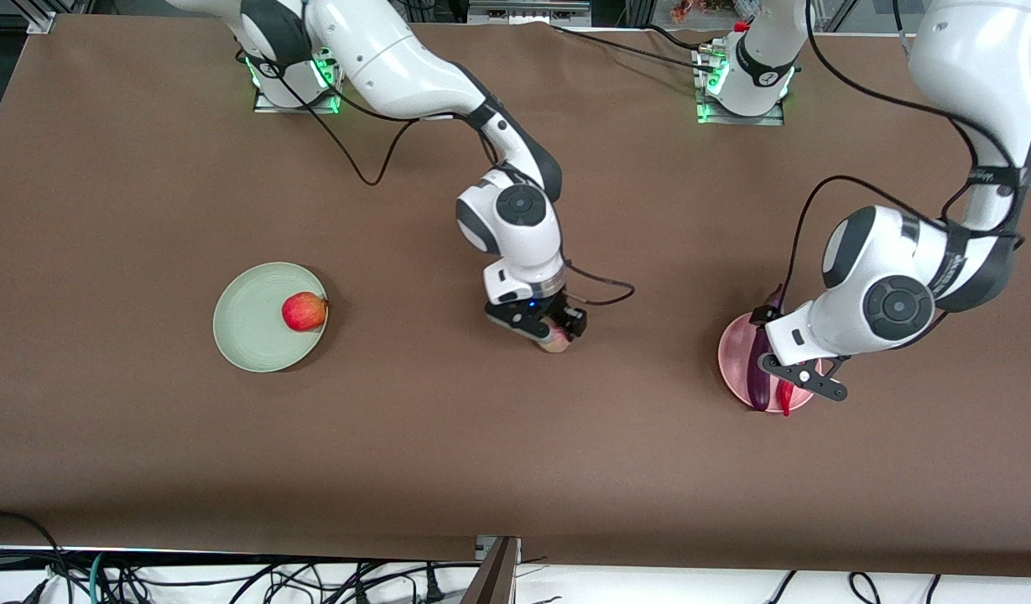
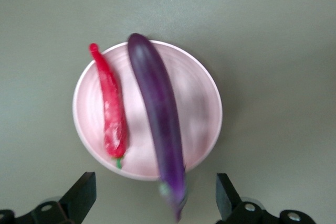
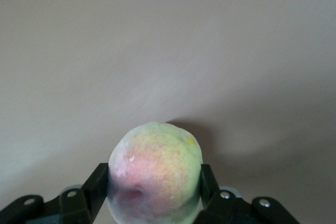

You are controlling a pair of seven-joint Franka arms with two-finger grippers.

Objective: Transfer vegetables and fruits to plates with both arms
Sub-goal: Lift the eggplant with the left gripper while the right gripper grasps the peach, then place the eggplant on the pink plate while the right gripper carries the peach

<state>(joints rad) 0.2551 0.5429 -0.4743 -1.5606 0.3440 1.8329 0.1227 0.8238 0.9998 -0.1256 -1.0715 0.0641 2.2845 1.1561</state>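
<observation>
At the middle of the table my right gripper is down low and shut on the pink-and-yellowish peach; both black fingers press the sides of the peach. My left gripper hangs open over the pale pink plate, nothing between its fingers. On that pink plate lie the purple eggplant and the red chili pepper, side by side. The eggplant sticks out past the rim. The round red fruit rests on the mint green plate.
The green plate stands toward the right arm's end of the table, the pink plate toward the left arm's end. Black cables trail over the brown tabletop from both arms. More cables hang below the table's edge nearest the front camera.
</observation>
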